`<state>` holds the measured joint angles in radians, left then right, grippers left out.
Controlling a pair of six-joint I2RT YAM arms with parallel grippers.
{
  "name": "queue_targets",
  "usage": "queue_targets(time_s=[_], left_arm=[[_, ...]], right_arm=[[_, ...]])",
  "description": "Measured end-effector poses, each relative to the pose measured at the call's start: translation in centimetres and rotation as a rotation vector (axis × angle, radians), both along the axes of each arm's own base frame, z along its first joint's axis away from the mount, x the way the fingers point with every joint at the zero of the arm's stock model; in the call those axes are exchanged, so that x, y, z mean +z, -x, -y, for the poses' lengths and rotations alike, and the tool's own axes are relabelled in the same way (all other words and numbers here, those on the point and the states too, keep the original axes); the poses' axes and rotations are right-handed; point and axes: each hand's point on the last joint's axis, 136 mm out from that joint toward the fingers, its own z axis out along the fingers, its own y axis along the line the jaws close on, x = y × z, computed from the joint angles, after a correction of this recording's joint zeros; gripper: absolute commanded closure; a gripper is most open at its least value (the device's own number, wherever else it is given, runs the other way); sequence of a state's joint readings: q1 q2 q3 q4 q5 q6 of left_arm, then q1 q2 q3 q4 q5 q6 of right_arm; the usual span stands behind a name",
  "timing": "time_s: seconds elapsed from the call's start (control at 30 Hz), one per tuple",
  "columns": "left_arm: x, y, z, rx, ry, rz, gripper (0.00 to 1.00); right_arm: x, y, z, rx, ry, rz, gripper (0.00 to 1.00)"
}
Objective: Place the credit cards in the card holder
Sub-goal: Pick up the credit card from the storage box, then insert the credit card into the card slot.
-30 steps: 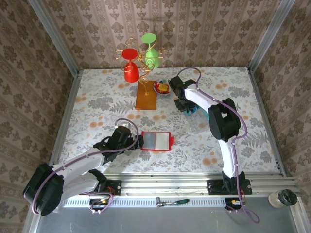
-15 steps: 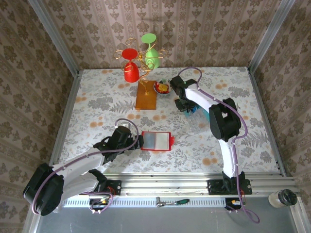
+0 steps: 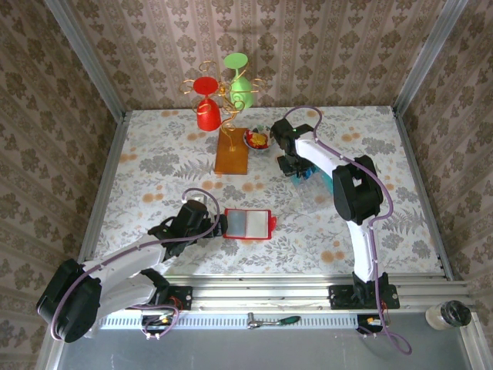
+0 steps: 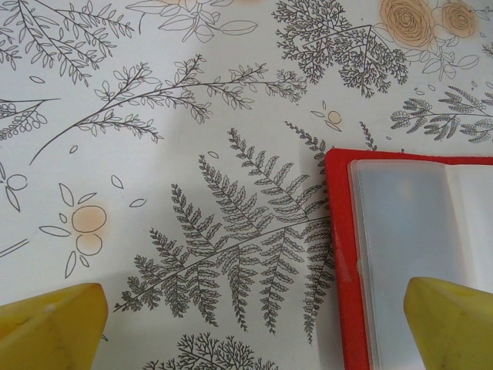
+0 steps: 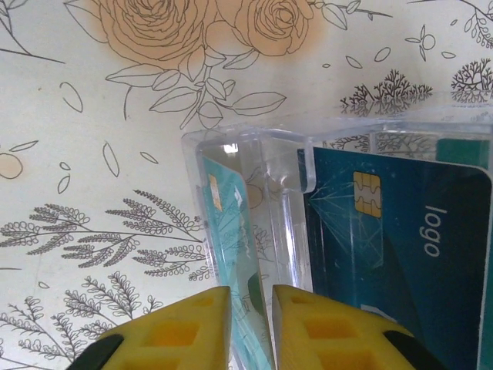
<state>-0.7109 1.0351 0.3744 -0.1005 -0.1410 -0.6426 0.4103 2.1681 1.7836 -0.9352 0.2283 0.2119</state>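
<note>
While poised with the right hand (image 5: 252,333) at the clear rack (image 5: 269,166), down to a bare slit between the yellow fingers (image 5: 185,333).
Cannot tell whether clamped or merely flanked, as to the pale upright edge in that slit; belongs to the credit cards (image 5: 393,254), stood in the rack toward the table's (image 3: 154,169) far edge, right of centre; by the near edge, mid-width, with the left hand (image 4: 254,324) spread fully wide, holding nothing, at the left border of the card holder (image 3: 248,224), open and flat.
</note>
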Motion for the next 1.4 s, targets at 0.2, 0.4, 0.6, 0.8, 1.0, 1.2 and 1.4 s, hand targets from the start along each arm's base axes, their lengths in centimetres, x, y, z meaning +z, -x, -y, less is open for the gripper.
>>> queue_targets(time_s=[0.2,0.4,0.6,0.8,1.0,1.2,1.4], left_arm=[[0.0,0.0,0.0,0.000,0.000,0.000,0.00],[0.1,0.0,0.1,-0.002,0.004,0.001,0.00],[0.4,-0.2,0.2,-0.002,0.009,0.006,0.00],[0.4,-0.2,0.2,-0.002,0.008,0.005,0.00],[0.3,-0.1,0.1,-0.004,-0.001,-0.001,0.00],[0.3,0.0,0.0,-0.004,-0.015,-0.006,0.00],[-0.1,0.0,-0.2,-0.003,-0.035,-0.020,0.00]], right_arm=[[0.1,0.0,-0.2,0.001,-0.014,-0.001,0.93],[0.5,-0.2,-0.6,0.004,-0.034,-0.001,0.98],[2.0,-0.1,-1.0,0.009,-0.077,0.014,1.00],[6.5,0.3,-2.2,0.027,-0.177,0.083,1.00],[11.4,3.1,-4.6,0.044,-0.391,0.177,1.00],[10.0,7.9,-8.3,0.016,-0.665,0.145,1.00],[5.4,12.8,-13.5,0.032,-0.781,0.045,1.00]])
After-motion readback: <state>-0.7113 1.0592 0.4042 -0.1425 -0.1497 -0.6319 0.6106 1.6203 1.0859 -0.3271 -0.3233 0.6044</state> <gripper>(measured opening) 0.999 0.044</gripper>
